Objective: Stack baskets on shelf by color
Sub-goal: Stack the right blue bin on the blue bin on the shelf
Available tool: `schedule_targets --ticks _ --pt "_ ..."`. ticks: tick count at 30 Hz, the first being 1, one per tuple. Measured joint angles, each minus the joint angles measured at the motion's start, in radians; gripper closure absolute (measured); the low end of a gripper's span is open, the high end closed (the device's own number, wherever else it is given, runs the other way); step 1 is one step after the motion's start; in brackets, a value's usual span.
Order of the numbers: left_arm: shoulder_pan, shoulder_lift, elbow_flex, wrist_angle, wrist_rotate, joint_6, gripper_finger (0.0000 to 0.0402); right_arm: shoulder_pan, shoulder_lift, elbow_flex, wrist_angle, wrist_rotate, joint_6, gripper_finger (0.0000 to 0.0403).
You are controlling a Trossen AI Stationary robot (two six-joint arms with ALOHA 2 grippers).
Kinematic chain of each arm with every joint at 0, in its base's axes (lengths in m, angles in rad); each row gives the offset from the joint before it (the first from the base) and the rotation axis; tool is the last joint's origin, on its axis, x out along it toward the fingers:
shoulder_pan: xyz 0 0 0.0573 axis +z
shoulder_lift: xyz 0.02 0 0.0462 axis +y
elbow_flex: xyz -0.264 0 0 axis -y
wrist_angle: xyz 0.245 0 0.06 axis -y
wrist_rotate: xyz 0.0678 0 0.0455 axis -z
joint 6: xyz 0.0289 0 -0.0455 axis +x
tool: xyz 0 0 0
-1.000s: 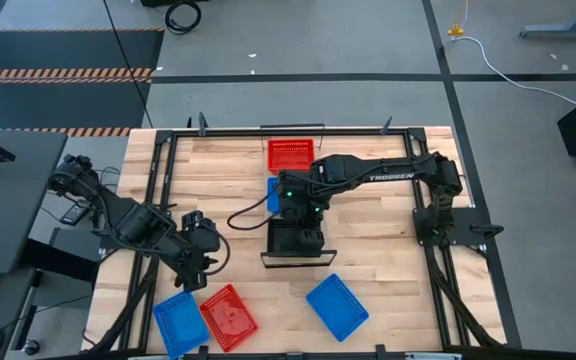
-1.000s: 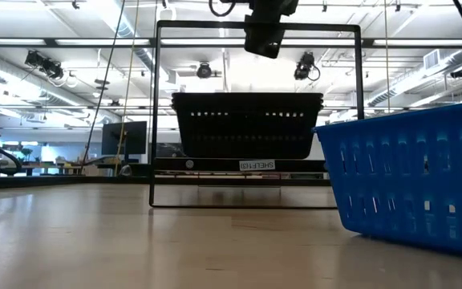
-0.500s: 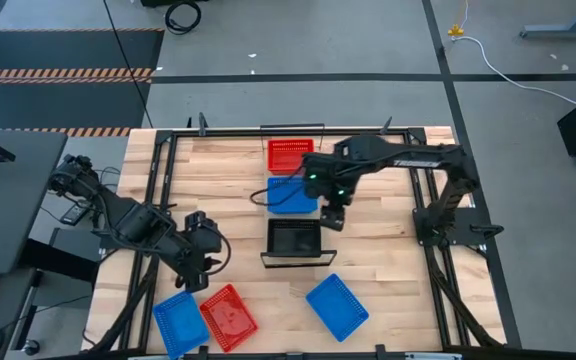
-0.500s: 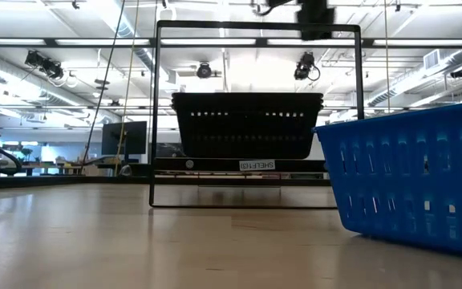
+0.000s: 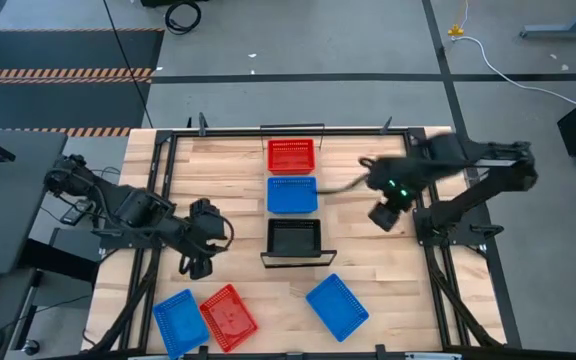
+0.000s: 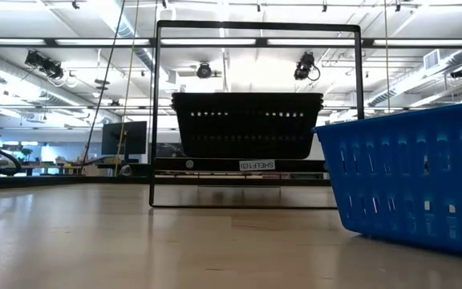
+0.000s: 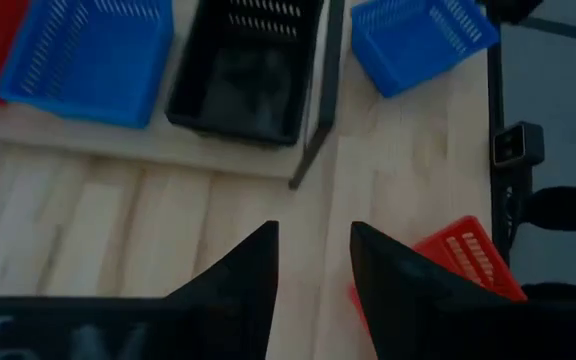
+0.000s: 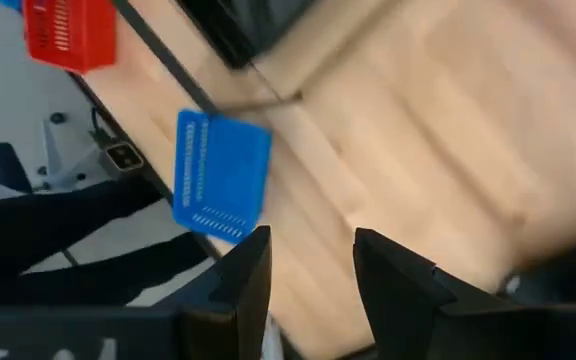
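On the shelf (image 5: 298,260) stand three baskets in a row: red (image 5: 291,155) at the far end, blue (image 5: 293,194) in the middle and black (image 5: 294,238) nearest the front. The low view shows the black basket (image 6: 247,124) resting on the shelf (image 6: 239,164). Three more baskets lie on the tabletop near the front edge: blue (image 5: 179,320), red (image 5: 229,317) and blue (image 5: 337,305). My left gripper (image 5: 191,267) hovers open over bare wood left of the shelf. My right gripper (image 5: 383,218) hovers open right of the shelf. Both hold nothing.
A black metal frame (image 5: 168,160) runs around the tabletop, and a frame arch (image 6: 255,26) stands over the shelf's front. Bare planks lie between the shelf and each arm. In the low view the loose blue basket (image 6: 407,177) fills the right side.
My right gripper has left the spot above the black basket, swung fast toward the table's right edge while rising, and rolled about its own axis, with nothing held. The black basket stays on the shelf. My left arm has swung a little toward the far edge.
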Motion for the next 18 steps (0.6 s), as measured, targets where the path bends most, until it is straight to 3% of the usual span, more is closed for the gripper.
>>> schedule_targets --ticks 5,10,14,18 --pt "0.067 -0.043 0.0 0.093 -0.007 0.065 0.0269 0.153 -0.077 -0.265 0.217 0.054 0.256 0.0253" --pt "0.127 -0.102 0.001 0.247 0.023 0.137 0.0269 0.278 -0.065 -0.502 0.528 0.019 0.454 0.0245" --pt "0.18 -0.149 0.001 0.234 0.086 0.17 0.0269 0.364 -0.047 -0.599 0.725 0.067 0.585 0.0228" --pt "0.239 -0.181 0.001 0.165 0.134 0.197 0.0269 0.437 -0.02 -0.642 0.791 0.171 0.694 0.0206"
